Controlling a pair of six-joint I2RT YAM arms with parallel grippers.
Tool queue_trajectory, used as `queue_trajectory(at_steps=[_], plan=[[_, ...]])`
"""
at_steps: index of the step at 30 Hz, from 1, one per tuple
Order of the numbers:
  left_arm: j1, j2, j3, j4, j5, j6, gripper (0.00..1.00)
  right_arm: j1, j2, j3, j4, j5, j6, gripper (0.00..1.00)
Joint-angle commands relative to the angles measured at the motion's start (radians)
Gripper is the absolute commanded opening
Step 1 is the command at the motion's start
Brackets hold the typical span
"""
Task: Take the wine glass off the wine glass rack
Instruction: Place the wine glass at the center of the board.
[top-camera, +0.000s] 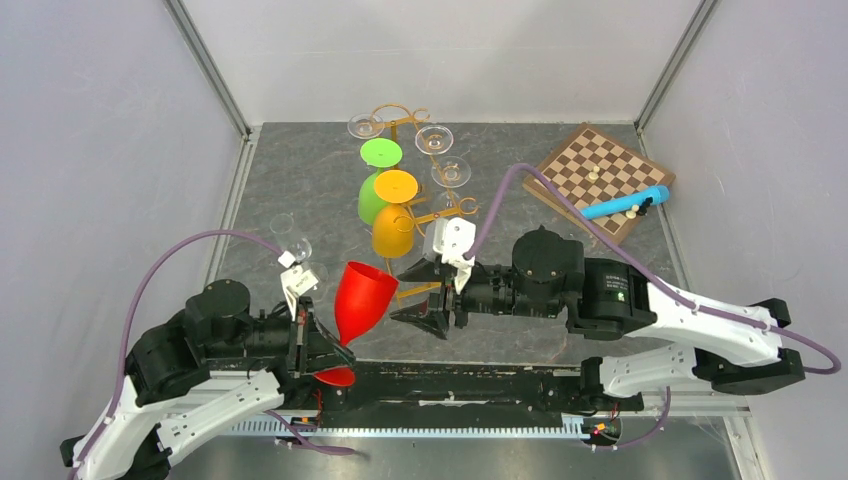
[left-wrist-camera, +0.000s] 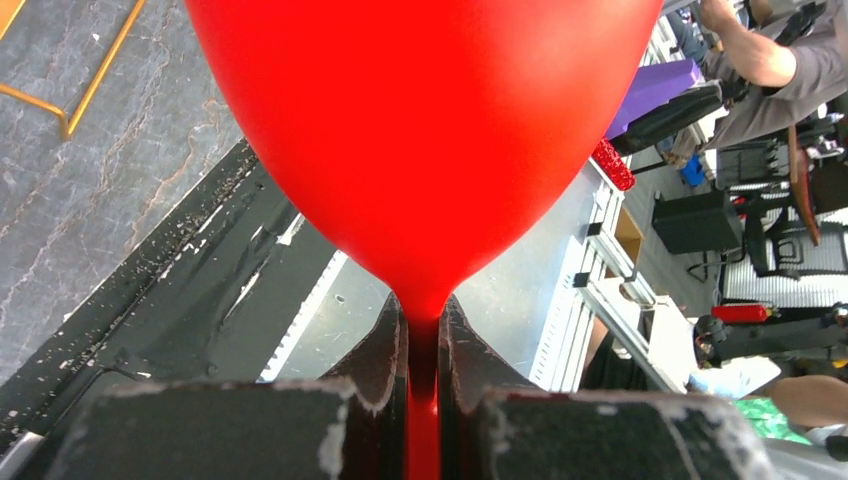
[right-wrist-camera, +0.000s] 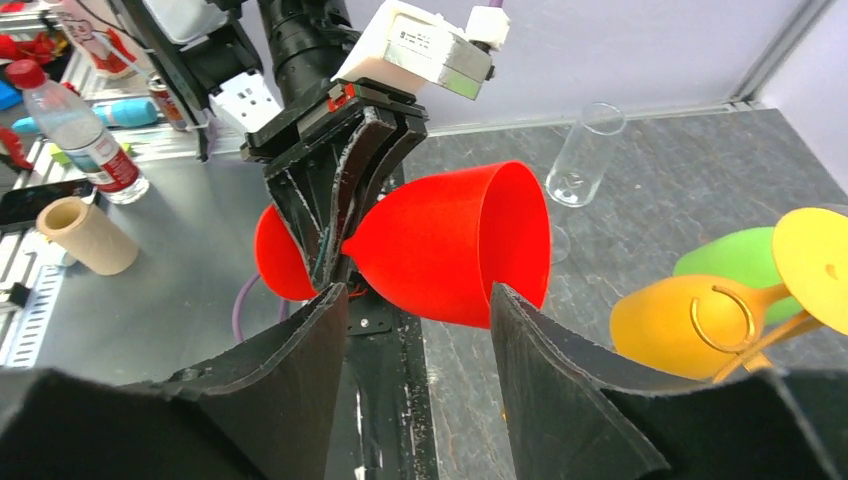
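Since the red glass (top-camera: 362, 295) is well apart from the rack (top-camera: 452, 210) and carried in the air at the near edge of the table (top-camera: 290, 180), the removal itself is judged done.

Left hand (top-camera: 330, 350): closed narrow on the stem of the red glass, just below the bowl. The left wrist view shows both fingers pressed flat to the stem with no gap. The glass is tilted, its mouth turned toward the right hand (top-camera: 397, 294), its foot over the table's front rail.

Right hand: jaws spread to a medium gap and holding nothing. In the right wrist view its fingers (right-wrist-camera: 300, 370) stand to either side of the bowl's rim, close to it. Whether either finger touches the rim cannot be told.

Rack: upright at mid-table, with an orange glass (top-camera: 392, 230), a green glass (top-camera: 372, 200) and several clear glasses (top-camera: 435, 138) hanging from its hooks. None of these is disturbed.

Outstanding, as a judgement: the red glass is not set down and rests on nothing. It remains to place it on the table, or to pass it to the right hand, and then release. The grip on the stem is slim, so a tilt or knock from the right hand could twist the glass.
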Motion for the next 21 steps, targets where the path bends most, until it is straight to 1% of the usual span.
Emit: queue_trajectory(at_steps=[1,4,9,19,21], plan=[[-0.004,0.002,0.02,0.023,0.053,0.117,0.02,-0.048,0.019,0.056,0.017,-0.224,0.017,0.57],[-0.004,-0.007,0.011,0.024,0.067,0.138,0.02,-0.072,0.029,0.056,0.034,-0.318,0.011,0.58],[-0.005,-0.034,0.007,0.022,0.078,0.162,0.02,-0.111,0.053,0.062,0.048,-0.42,0.018,0.58],[-0.004,-0.081,0.005,-0.021,0.093,0.188,0.02,-0.138,0.084,0.076,0.109,-0.516,0.023,0.58],[-0.004,-0.089,0.005,-0.025,0.094,0.189,0.02,-0.143,0.086,0.076,0.126,-0.524,0.051,0.58]])
